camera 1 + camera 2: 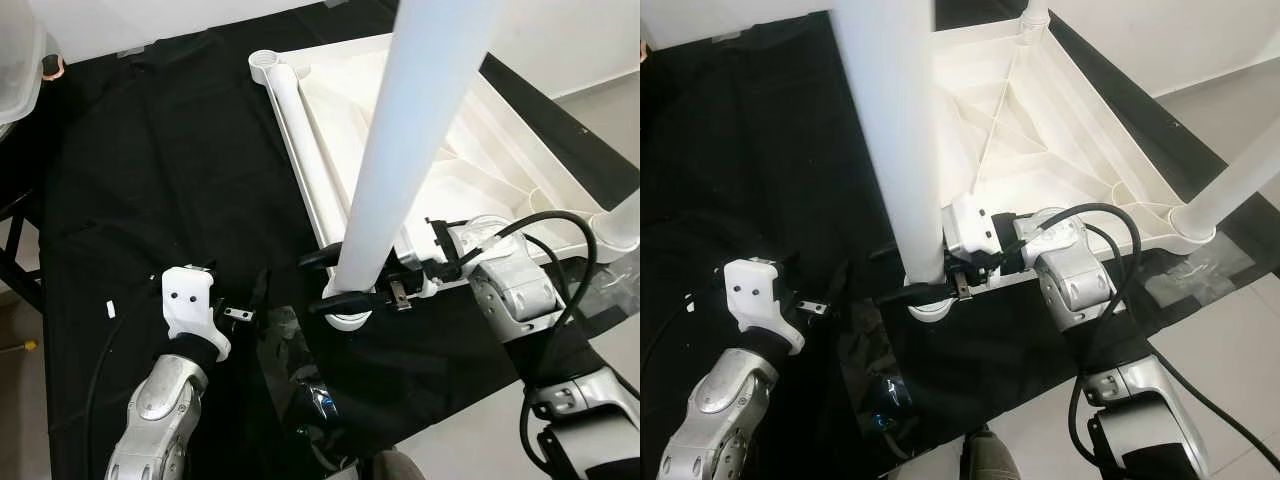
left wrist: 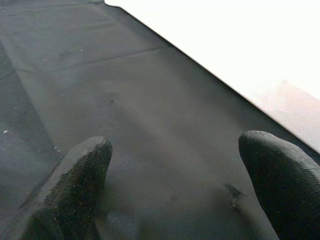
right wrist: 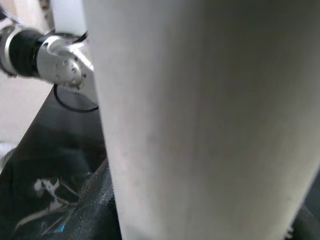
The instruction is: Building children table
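1. Risk: the leg [image 1: 420,130] stands upright in the corner socket [image 1: 347,318] of the upturned top [image 1: 480,170]. If it is not fully seated, a sideways push by the right tool [image 1: 345,280] could tip it out or drag the top across the black cloth [image 1: 150,150].
2. Right arm: reaches in from 4 o'clock, wrist level, tool closed around the leg just above the socket.
3. Left arm: comes up from 7 o'clock; left tool [image 2: 175,165] hovers low over the cloth, fingers [image 2: 75,175] wide apart, holding nothing.
4. A spare leg [image 1: 300,130] lies along the top's edge at 11 o'clock. Another fitted leg [image 1: 1240,170] stands at 3 o'clock.
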Available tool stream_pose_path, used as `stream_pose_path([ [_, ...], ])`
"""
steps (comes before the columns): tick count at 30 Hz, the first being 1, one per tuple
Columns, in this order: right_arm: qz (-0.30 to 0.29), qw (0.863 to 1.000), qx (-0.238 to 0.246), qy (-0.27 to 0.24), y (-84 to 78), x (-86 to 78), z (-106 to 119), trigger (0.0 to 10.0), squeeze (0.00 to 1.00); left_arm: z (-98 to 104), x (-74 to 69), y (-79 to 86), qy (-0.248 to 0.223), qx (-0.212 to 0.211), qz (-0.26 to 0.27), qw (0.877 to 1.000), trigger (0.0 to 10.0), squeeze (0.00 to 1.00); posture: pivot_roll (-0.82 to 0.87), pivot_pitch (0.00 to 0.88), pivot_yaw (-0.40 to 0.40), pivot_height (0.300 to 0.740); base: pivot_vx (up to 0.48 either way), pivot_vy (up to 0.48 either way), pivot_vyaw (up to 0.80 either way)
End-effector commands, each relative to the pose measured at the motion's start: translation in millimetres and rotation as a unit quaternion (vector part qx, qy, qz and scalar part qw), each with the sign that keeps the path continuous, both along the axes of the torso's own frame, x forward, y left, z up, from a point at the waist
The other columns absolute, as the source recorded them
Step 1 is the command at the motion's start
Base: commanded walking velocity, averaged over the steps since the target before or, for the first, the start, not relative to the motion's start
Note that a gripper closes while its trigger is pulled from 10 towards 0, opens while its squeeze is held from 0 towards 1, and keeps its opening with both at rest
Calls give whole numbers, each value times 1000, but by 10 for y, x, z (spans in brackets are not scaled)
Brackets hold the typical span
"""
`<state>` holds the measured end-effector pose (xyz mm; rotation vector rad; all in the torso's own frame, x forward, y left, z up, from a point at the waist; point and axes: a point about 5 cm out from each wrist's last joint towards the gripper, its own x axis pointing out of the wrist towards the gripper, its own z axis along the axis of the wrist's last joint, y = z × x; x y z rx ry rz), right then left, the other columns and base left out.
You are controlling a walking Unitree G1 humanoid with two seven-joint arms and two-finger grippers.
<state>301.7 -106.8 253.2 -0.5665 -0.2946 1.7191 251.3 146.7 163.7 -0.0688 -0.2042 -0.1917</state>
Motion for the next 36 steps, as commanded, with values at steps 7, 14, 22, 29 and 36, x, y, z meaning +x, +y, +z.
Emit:
stream_pose_path([
  [7, -47, 998, 0, 52, -43, 102, -44, 10000, 0, -50, -21, 22, 15, 4, 6, 1000, 10000, 0, 73, 342, 8, 740, 0, 0, 0],
  [14, -94, 988, 64, 105, -56, 180, -26, 10000, 0, -53, -24, 24, 15, 4, 5, 1000, 10000, 0, 73, 341, 11, 740, 0, 0, 0],
  [22, -85, 989, 52, 108, -66, 112, -102, 10000, 0, -58, -24, 24, 16, 5, 4, 1000, 10000, 0, 73, 333, 16, 740, 0, 0, 0],
  [29, -40, 995, 22, 89, 19, -3, -106, 10000, 0, -65, -31, 14, 18, 4, 3, 1000, 10000, 0, 73, 327, 14, 740, 0, 0, 0],
  [36, -7, 995, 7, 96, 81, -83, -99, 10000, 0, -60, -32, 4, 17, 3, 3, 1000, 10000, 0, 75, 336, 7, 740, 0, 0, 0],
])
